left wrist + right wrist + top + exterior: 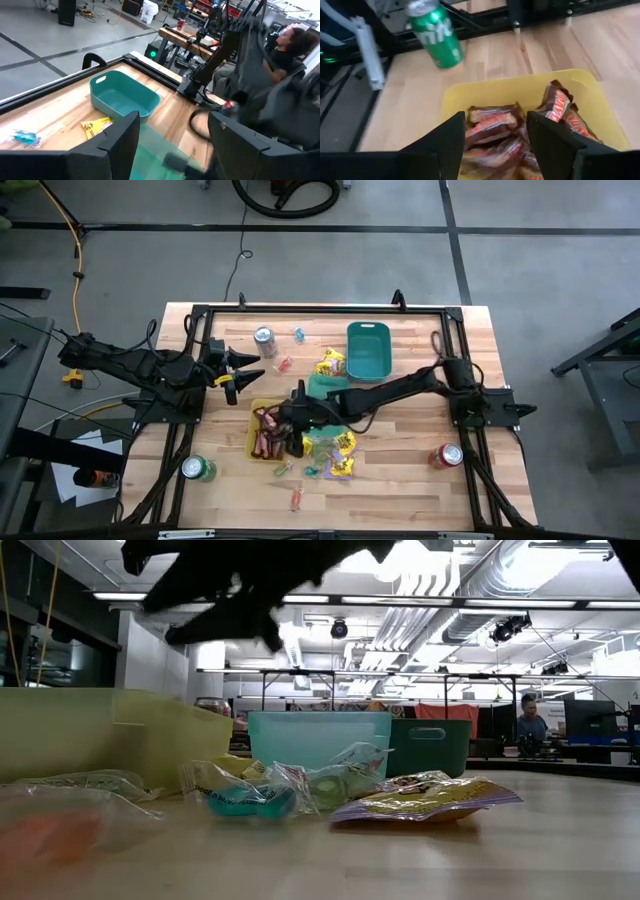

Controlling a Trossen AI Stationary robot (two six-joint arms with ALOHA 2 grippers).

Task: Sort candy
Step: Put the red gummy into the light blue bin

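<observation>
Candy (333, 442) lies scattered mid-bench from above, dark bars (267, 432) already in the yellow tray (256, 412), my right tool (293, 418) at its rim, my left tool (236, 370) parked released at the bench's left edge. From my right wrist, my fingers (442, 145) stand spread and empty over the bars (492, 125). Dropping lower could snag one and drag it out.

Wooden table (400, 470): trays (367, 350), cans (446, 456), candy (343, 467).
</observation>
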